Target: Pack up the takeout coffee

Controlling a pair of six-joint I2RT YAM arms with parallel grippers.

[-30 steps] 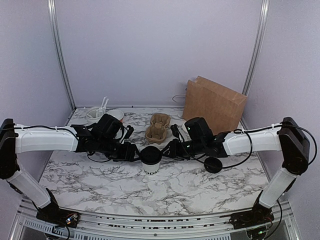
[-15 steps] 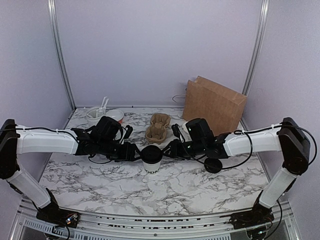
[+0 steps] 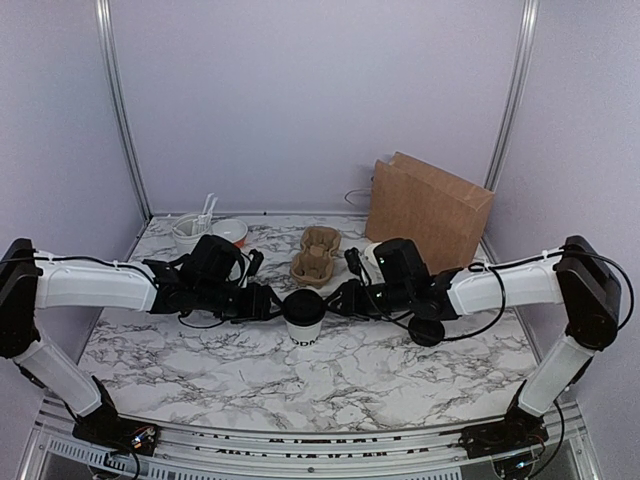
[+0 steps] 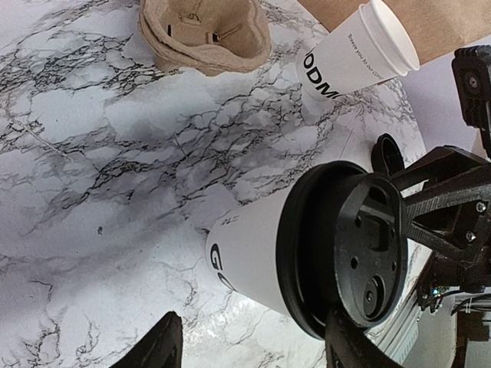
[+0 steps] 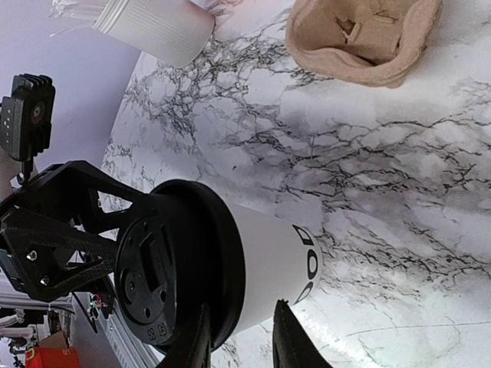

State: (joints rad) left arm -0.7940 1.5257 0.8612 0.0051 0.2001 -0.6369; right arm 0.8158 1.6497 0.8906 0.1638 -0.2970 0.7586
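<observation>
I see the small white paper cup with a round black lid [image 3: 302, 322] standing upright between my wide left pincer [image 3: 270, 303] at its nine o'clock and my narrow right pincer [image 3: 336, 299] at three.

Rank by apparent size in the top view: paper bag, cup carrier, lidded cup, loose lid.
1. paper bag
2. cup carrier and lidded cup, about alike
3. loose lid

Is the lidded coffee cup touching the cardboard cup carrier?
Apart. The left wrist view shows a wide stretch of bare marble between the lidded cup and the brown cup carrier.
</observation>
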